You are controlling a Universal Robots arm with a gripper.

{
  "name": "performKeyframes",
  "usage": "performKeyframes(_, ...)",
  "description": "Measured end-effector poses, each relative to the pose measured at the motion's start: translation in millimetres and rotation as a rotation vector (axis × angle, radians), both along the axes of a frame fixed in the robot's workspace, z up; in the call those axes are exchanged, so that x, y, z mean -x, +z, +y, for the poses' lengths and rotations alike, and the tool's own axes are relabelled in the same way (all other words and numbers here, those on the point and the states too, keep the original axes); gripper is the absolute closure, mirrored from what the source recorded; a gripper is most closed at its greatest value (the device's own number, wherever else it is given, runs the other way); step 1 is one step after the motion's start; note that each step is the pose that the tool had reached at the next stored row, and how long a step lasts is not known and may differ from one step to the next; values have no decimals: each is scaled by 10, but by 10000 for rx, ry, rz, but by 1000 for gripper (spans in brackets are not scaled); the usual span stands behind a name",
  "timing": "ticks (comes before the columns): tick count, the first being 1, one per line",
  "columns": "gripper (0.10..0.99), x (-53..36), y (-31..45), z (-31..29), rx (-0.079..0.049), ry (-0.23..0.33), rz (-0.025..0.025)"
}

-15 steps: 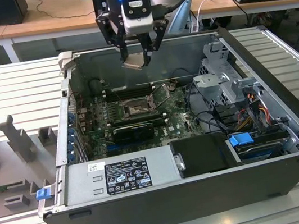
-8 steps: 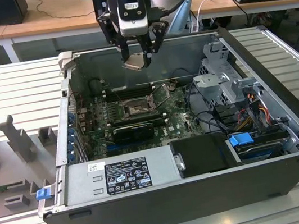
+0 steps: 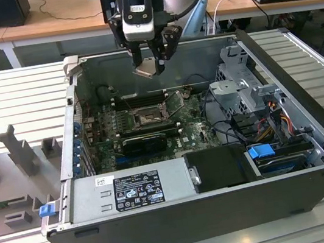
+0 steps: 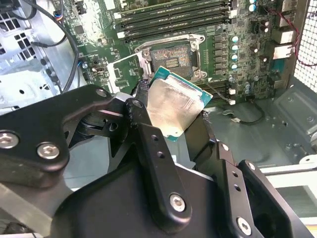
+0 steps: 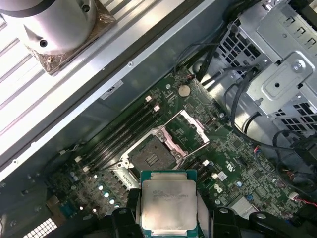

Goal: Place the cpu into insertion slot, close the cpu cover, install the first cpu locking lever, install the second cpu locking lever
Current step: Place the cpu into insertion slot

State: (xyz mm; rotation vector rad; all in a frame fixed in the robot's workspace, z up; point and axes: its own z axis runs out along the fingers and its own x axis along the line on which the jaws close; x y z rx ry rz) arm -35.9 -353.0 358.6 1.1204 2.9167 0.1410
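Observation:
My gripper [image 3: 149, 67] is shut on the cpu [image 3: 146, 69], a flat square chip with a pale metallic face, held tilted in the air above the open computer case. In both wrist views the cpu [image 4: 174, 106] [image 5: 168, 201] sits between the black fingers [image 4: 148, 136]. The insertion slot [image 3: 147, 119] [image 4: 171, 58] [image 5: 151, 157] lies lower down on the green board, dark and bare inside. Beside it the cpu cover [image 4: 123, 72] [image 5: 185, 131] stands swung open, and the cpu hangs well clear of both.
Long black memory slots [image 4: 173, 17] run beside the socket. A black graphics card [image 3: 144, 143], the power supply [image 3: 136, 190], a metal drive cage [image 3: 237, 91] and loose cables [image 3: 230, 126] crowd the case. A grey foam tray [image 3: 10, 176] lies at the exterior view's left.

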Motion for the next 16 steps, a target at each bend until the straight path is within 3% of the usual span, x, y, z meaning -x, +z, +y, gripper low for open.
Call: performKeyframes(16,545,0,-49,0,2,-1192,0)
